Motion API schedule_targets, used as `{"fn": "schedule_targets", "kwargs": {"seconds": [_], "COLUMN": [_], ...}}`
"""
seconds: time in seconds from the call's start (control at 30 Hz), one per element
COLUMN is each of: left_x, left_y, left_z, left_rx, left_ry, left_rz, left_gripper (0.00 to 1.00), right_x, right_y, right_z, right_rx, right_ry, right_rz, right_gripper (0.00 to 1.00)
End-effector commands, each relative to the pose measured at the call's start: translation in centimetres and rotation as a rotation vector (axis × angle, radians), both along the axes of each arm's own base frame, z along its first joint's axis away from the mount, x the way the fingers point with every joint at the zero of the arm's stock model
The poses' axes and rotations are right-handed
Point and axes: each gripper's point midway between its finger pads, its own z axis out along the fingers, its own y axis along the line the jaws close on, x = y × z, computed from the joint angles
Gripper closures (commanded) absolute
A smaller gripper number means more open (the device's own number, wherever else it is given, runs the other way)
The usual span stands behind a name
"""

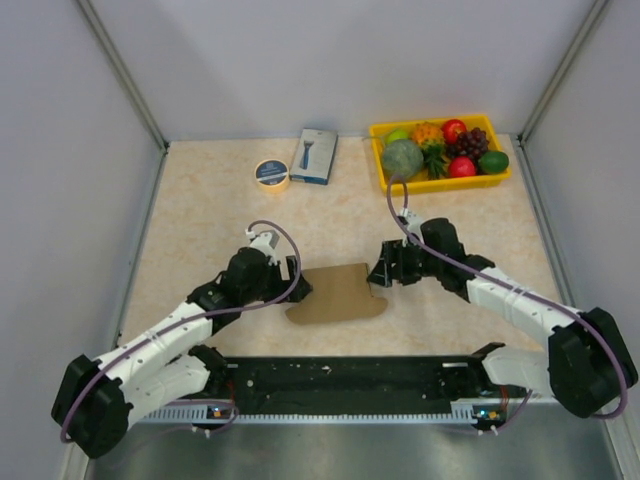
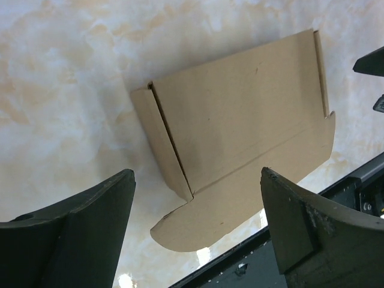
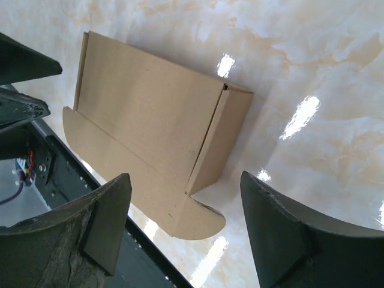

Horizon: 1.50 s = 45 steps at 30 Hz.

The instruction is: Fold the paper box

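Observation:
The paper box [image 1: 337, 292] is a brown cardboard blank lying on the table near the front, between my two arms. Its end flaps stand folded up and a rounded flap lies flat toward the front edge. In the left wrist view the paper box [image 2: 240, 144] lies ahead of the open fingers, untouched. In the right wrist view the paper box [image 3: 150, 126] also lies ahead of the open fingers. My left gripper [image 1: 297, 283] is open just left of the box. My right gripper [image 1: 379, 273] is open just right of it. Neither holds anything.
A yellow tray [image 1: 440, 178] of toy fruit and vegetables stands at the back right. A small blue-and-white printed box [image 1: 314, 156] and a round tape roll [image 1: 271, 173] lie at the back centre. A black rail [image 1: 350, 385] runs along the front edge. Grey walls enclose the table.

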Motion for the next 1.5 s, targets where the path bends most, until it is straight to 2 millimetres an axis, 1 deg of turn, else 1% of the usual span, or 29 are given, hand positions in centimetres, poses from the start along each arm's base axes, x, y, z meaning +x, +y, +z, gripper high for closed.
{"fn": "schedule_targets", "kwargs": {"seconds": [0.0,0.03,0.07,0.1,0.2,0.23,0.27,0.3,0.33,0.37,0.4,0.43,0.47,0.5,0.53,0.63,0.7,0.73,0.8,0.87,0.9,0.93,0.97,1.0,1.1,1.17,1.23,1.37,1.47], "left_x": [-0.9,-1.3,-1.2,-1.3,-1.7,-1.7,-1.9,-1.9,-1.9,-1.9,-2.0,-2.2,-2.2,-2.3,-2.8,-3.4,-3.7,-4.3,-4.6,-4.7,-4.7,-4.8,-4.6,-4.6,-4.3,-4.4,-4.4,-4.8,-5.2], "left_y": [-1.4,-1.4,-1.8,-1.8,-2.0,-2.1,-1.9,-1.1,-0.6,-0.1,0.4,0.8,1.2,1.4,2.0,2.4,1.6,0.9,0.6,0.0,-0.1,-0.3,-1.1,-1.1,-1.8,-2.5,-3.1,-3.4,-4.1], "left_z": [0.3,-0.1,0.4,0.3,-0.2,0.1,0.1,-0.4,-0.1,-0.1,-0.1,0.4,0.6,0.9,0.9,1.2,1.7,1.9,1.4,1.0,0.6,0.4,0.7,0.1,-0.2,-0.4,-0.5,-2.4,-3.0], "left_rx": [-0.085,-0.1,-0.132,-0.139,-0.149,-0.145,-0.12,-0.077,-0.069,-0.049,-0.029,-0.025,-0.005,0.012,0.06,0.191,0.232,0.245,0.272,0.251,0.252,0.233,0.196,0.196,0.157,0.126,0.112,0.144,0.111], "left_ry": [0.023,0.022,0.002,-0.001,0.016,0.02,0.018,0.022,-0.001,-0.016,-0.03,-0.047,-0.053,-0.054,-0.02,-0.003,0.015,0.013,0.028,0.037,0.047,0.06,0.048,0.051,0.034,0.04,0.046,0.1,0.127], "left_rz": [-0.067,-0.068,-0.078,-0.083,-0.1,-0.108,-0.124,-0.1,-0.081,-0.075,-0.069,-0.063,-0.062,-0.059,-0.057,-0.046,-0.031,-0.033,-0.031,-0.038,-0.036,-0.028,-0.037,-0.036,-0.034,-0.053,-0.067,-0.084,-0.104], "left_gripper": [0.1,0.1,0.09,0.09,0.1,0.1,0.11,0.12,0.12,0.12,0.12,0.12,0.11,0.11,0.11,0.16,0.21,0.21,0.21,0.17,0.16,0.14,0.13,0.12,0.13,0.14,0.15,0.16,0.16], "right_x": [-1.2,-1.4,-1.5,-1.8,-2.0,-1.9,-1.6,-2.0,-2.7,-1.9,-1.6,-2.6,-2.8,-2.9,-3.7,-5.1,-5.8,-5.8,-5.8,-5.8,-5.5,-5.8,-5.7,-5.4,-5.2,-5.6,-5.7,-6.0,-6.2], "right_y": [0.7,0.9,1.5,1.7,1.8,1.6,1.1,0.6,0.7,-0.4,-0.2,-1.1,-1.2,-1.1,-1.9,-1.9,-1.4,-0.8,0.4,1.5,1.7,2.2,2.5,2.8,2.8,2.7,3.0,3.2,3.6], "right_z": [-1.1,-1.2,-0.8,-1.2,-1.4,-1.3,-1.7,-1.9,-1.5,-1.8,-0.7,-1.2,-1.0,-0.2,-0.7,-0.6,-0.9,-0.8,-0.1,0.7,0.6,0.7,0.8,0.7,-0.1,-0.8,-0.8,-1.6,-2.0], "right_rx": [0.038,0.06,0.098,0.109,0.115,0.105,0.064,0.025,-0.008,-0.097,-0.133,-0.206,-0.27,-0.293,-0.348,-0.446,-0.429,-0.398,-0.333,-0.285,-0.269,-0.239,-0.221,-0.209,-0.195,-0.186,-0.148,-0.105,-0.071], "right_ry": [0.006,0.005,-0.009,-0.004,0.006,-0.002,-0.02,-0.013,-0.035,-0.072,-0.104,-0.072,-0.093,-0.1,-0.078,-0.118,-0.106,-0.107,-0.108,-0.086,-0.061,-0.036,-0.026,-0.02,0.025,0.052,0.069,0.098,0.124], "right_rz": [0.082,0.098,0.122,0.133,0.139,0.137,0.113,0.102,0.115,0.052,0.039,0.028,-0.007,-0.018,-0.031,-0.042,-0.037,-0.026,-0.016,0.005,0.007,0.032,0.029,0.031,0.018,0.02,0.019,0.026,0.032], "right_gripper": [0.27,0.26,0.26,0.26,0.26,0.26,0.26,0.26,0.25,0.25,0.25,0.25,0.25,0.25,0.25,0.25,0.25,0.25,0.25,0.24,0.24,0.24,0.24,0.24,0.25,0.25,0.25,0.28,0.32]}}
